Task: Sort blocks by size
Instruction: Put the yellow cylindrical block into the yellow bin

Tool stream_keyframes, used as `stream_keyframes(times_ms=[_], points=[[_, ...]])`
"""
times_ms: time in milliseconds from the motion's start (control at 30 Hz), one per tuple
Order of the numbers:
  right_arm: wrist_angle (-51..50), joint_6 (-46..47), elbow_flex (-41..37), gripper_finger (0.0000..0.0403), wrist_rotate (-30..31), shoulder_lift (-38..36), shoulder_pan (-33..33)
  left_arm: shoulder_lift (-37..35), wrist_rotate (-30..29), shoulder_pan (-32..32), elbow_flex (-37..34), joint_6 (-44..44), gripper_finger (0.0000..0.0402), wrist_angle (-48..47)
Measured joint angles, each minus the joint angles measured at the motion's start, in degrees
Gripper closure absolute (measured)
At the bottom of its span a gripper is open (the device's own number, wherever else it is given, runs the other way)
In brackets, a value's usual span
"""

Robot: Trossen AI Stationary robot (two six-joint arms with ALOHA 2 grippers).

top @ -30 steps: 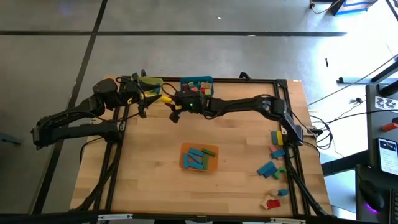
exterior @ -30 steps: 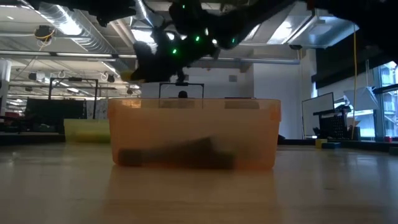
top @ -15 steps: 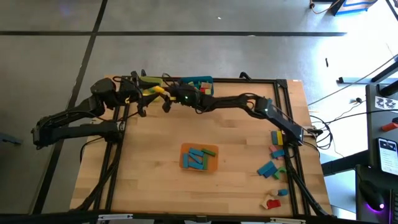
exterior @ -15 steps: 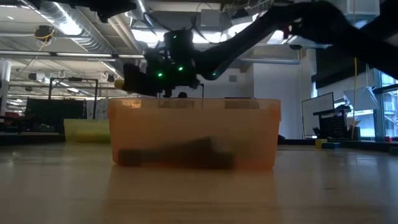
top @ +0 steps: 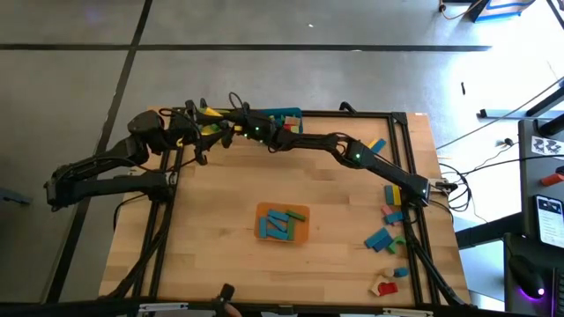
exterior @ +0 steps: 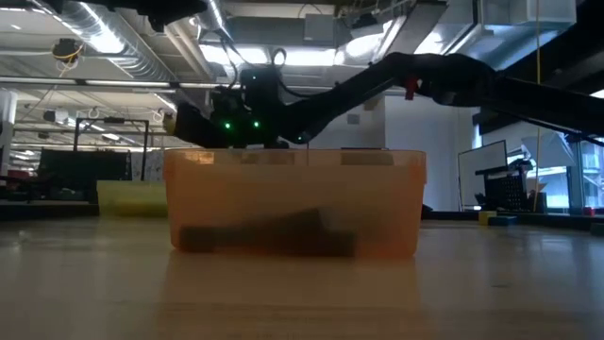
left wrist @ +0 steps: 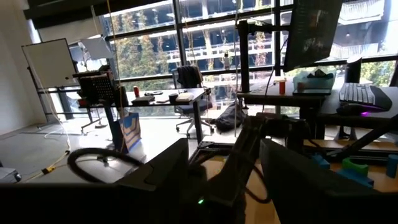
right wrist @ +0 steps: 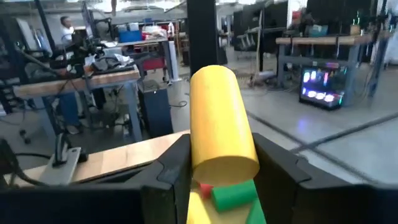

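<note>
My right gripper [right wrist: 222, 163] reaches across the far side of the table and is shut on a yellow cylinder block [right wrist: 221, 118]. It hangs over the yellow bin [top: 210, 115] at the far left. A green block [right wrist: 235, 194] lies in that bin below the cylinder. My left gripper [left wrist: 224, 177] stands open high above that bin, with nothing between its fingers. The orange bin [top: 282, 223] at the table's middle holds several blue and green blocks. More blocks [top: 388, 224] lie loose by the right edge. My right gripper pinches the yellow cylinder's round sides [right wrist: 198, 155] between its two fingers. The fingers run level, coming from the table's right. The cylinder lies along them and sticks out past their tips. It is lifted clear, above the yellow bin.
A teal bin [top: 280, 115] with blocks stands at the far edge, right of the yellow bin. In the low view the orange bin [exterior: 293, 203] fills the middle and the yellow bin [exterior: 132, 196] shows behind it. Bare wood lies around the orange bin.
My right gripper has carried the yellow cylinder toward the table's left and far edge, from beside the teal bin to over the yellow bin, sinking a little. Its arm has stretched out. It has stayed shut on the block.
</note>
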Motion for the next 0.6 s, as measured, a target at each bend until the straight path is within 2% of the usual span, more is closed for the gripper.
stream_keyframes(times_ms=[167, 433, 600], points=[[0.1, 0.7, -0.1, 0.0267, 3.2, 0.0, -0.7, 0.3, 0.0, 0.0, 0.0, 0.0, 0.0219, 0.8], [-2.7, 0.4, -0.1, 0.0267, 3.8, 0.1, -1.0, 1.5, 0.0, 0.0, 0.0, 0.5, 0.0219, 0.7], [-0.1, 0.4, -0.1, 0.0267, 3.3, 2.6, -1.0, 1.6, 0.0, 0.0, 0.0, 0.4, 0.0219, 0.5]])
